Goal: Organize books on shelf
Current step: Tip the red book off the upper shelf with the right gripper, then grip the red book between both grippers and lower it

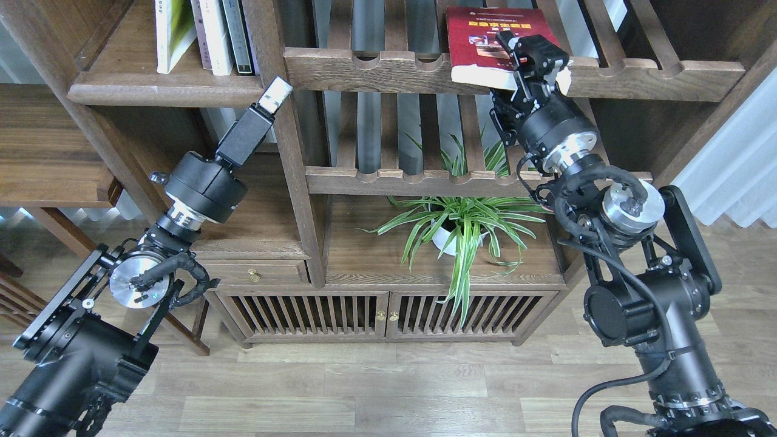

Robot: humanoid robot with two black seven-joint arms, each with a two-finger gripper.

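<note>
Right pincer is clamped on the red book lying flat on the slatted rack, presumably to carry it to the shelf. Left pincer hovers beside that shelf holding nothing; can't tell if it's open.

Upright books on shelf

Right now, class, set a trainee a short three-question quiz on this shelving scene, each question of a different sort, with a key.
1. True or false: the red book lies on the slatted rack.
2. Which gripper is at the red book? A) left gripper B) right gripper
3. Fill in: the potted ____ stands below the racks.

Key: 1 true; 2 B; 3 plant. The yellow-green book stands upright on the solid shelf, upper left.
</note>
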